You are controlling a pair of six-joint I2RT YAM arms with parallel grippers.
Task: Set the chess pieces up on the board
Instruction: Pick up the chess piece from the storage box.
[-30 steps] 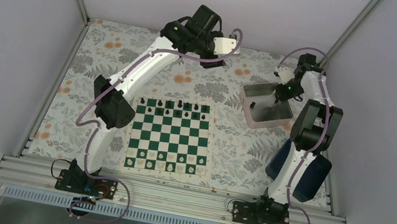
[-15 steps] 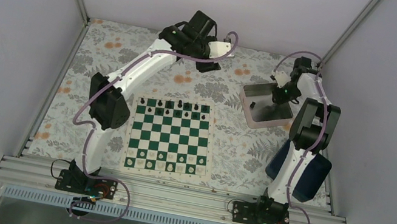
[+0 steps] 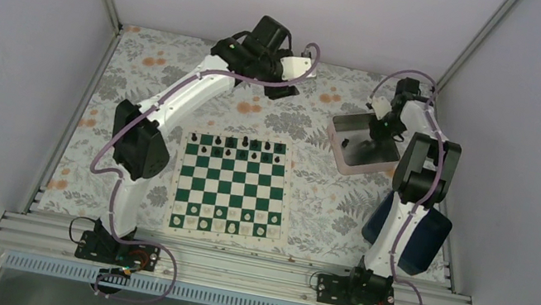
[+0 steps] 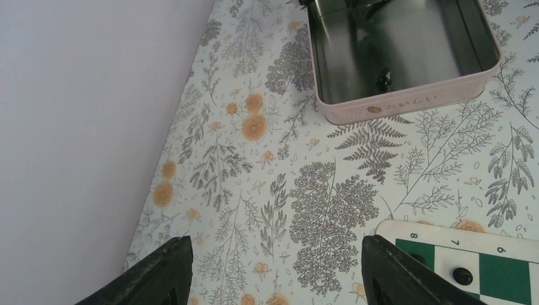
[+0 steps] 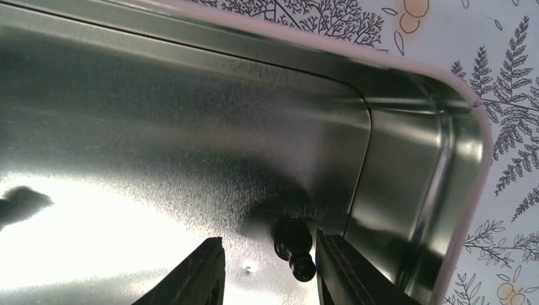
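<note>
The board (image 3: 231, 188), green and white, lies at the table's middle. Several black chess pieces (image 3: 239, 144) stand along its far edge and small white ones line the near rows. My right gripper (image 5: 270, 273) is open inside the silvery tray (image 5: 407, 190). A black chess piece (image 5: 294, 248) lies between its fingers, close to the right-hand fingertip (image 5: 346, 273) and well apart from the other. From above, that gripper (image 3: 381, 136) reaches into the tray (image 3: 343, 159). My left gripper (image 4: 278, 279) hovers open and empty above the floral cloth, beyond the board's far corner (image 4: 470, 235).
In the left wrist view the tray (image 4: 407, 101) holds a black piece (image 4: 384, 77), and another black piece (image 4: 462, 276) stands next to the board's corner square. A dark blue box (image 3: 424, 238) sits beside the right arm. Grey walls close in the table.
The left arm's elbow has swung left and its gripper has drifted slightly left. The right gripper has moved a little lower inside the tray.
</note>
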